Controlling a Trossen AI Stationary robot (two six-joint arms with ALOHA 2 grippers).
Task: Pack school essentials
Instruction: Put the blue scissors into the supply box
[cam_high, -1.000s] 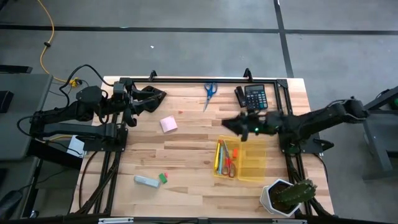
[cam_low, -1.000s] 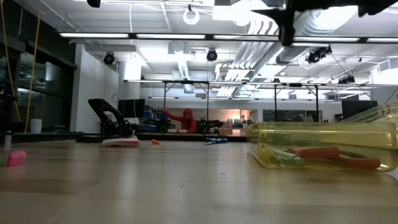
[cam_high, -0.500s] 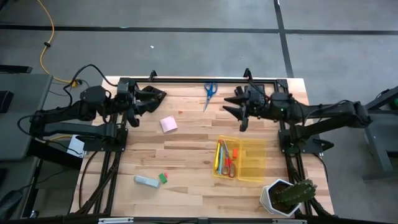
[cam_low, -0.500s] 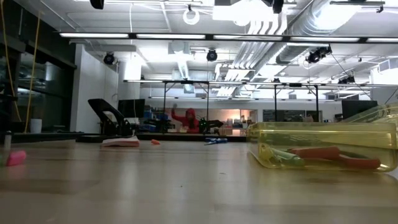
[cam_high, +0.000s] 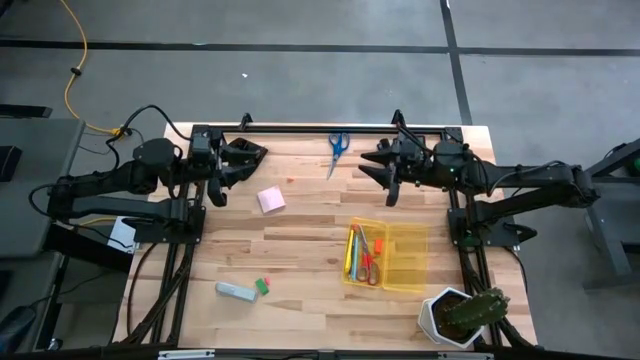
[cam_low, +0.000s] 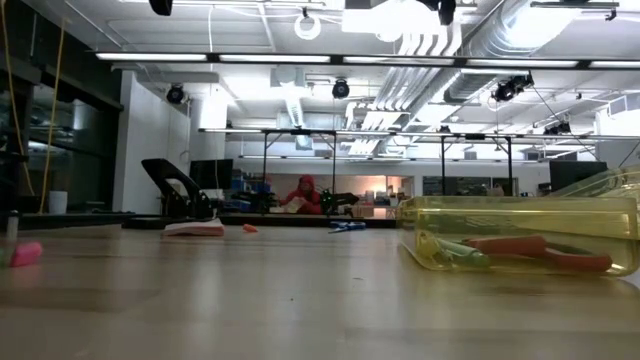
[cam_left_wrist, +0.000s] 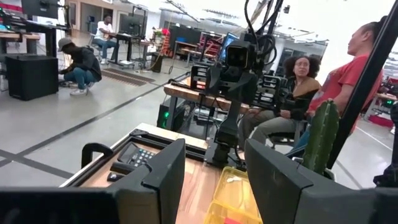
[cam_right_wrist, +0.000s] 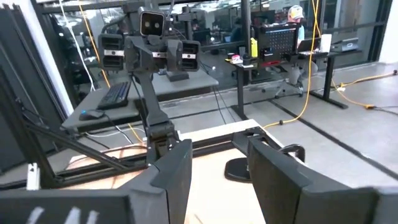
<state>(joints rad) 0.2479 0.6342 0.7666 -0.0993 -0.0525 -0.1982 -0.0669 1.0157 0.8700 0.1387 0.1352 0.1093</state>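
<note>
A yellow see-through box (cam_high: 405, 258) lies on the table's right half. It holds red-handled scissors (cam_high: 371, 262), a yellow marker (cam_high: 350, 256) and a thin pen beside them. Blue-handled scissors (cam_high: 338, 146) lie flat near the far edge. A pink sticky-note pad (cam_high: 271, 200) lies left of the middle. A tiny green eraser (cam_high: 262, 286) rests near the front, beside a pale oblong piece (cam_high: 235, 290). My left gripper (cam_high: 240, 165) hovers open at the far left. My right gripper (cam_high: 372, 175) hovers open, right of the blue scissors. Both are empty in their wrist views (cam_left_wrist: 214, 180) (cam_right_wrist: 217, 174).
A potted cactus (cam_high: 465, 312) in a white pot stands at the near right corner. A calculator (cam_left_wrist: 140, 155) lies under my right arm at the far edge. A black frame rail (cam_high: 300, 128) runs along the far edge. People sit beyond the table.
My right gripper has drawn back from above the yellow box toward the far edge and now hovers beside the blue scissors, covering the calculator. It still looks open. My left gripper has shifted slightly toward the table's right. The items on the table have not moved.
</note>
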